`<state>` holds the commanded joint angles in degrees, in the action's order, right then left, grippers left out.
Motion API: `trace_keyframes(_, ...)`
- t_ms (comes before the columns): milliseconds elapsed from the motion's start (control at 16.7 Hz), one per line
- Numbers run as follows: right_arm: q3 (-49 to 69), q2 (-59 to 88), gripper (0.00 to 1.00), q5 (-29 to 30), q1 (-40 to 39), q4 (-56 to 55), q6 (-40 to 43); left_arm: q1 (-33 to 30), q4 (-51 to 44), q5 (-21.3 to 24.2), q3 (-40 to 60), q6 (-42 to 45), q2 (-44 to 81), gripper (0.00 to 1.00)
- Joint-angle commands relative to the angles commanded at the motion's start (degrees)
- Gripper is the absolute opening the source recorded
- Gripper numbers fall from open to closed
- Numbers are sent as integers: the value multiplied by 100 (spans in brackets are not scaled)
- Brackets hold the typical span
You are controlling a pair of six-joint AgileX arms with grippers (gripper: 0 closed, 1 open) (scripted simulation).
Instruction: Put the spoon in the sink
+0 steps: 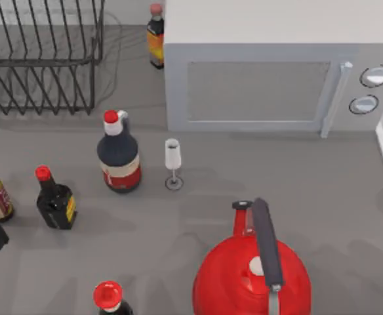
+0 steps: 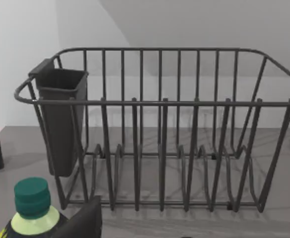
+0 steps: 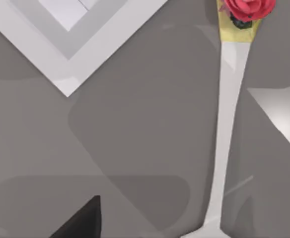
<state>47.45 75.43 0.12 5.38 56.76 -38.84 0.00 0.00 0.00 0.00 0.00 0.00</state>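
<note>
A: Well, largest first. The top view shows the microwave point(image 1: 263, 72), with the red kettle point(image 1: 252, 275) in front of it and the dish rack point(image 1: 40, 59) well off to its left.

B: And the spoon?

A: The spoon point(image 3: 229, 114) lies flat on the grey counter in the right wrist view, near a white corner point(image 3: 70, 49), its handle topped by a red rose ornament. It looks light, stiff and slippery; I'd grip mid-handle. Whether either gripper is open or closed, I cannot tell.

B: Left wrist view?

A: It faces the rack, with a green-capped bottle point(image 2: 32, 203) in front.
</note>
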Motion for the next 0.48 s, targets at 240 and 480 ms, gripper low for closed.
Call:
trace_keyframes(240, 342, 482, 100, 9, 39, 364, -264, 0, 0, 0, 0, 0, 0, 100)
trace_keyframes(480, 323, 462, 100, 7, 11, 349, -256, 0, 0, 0, 0, 0, 0, 100)
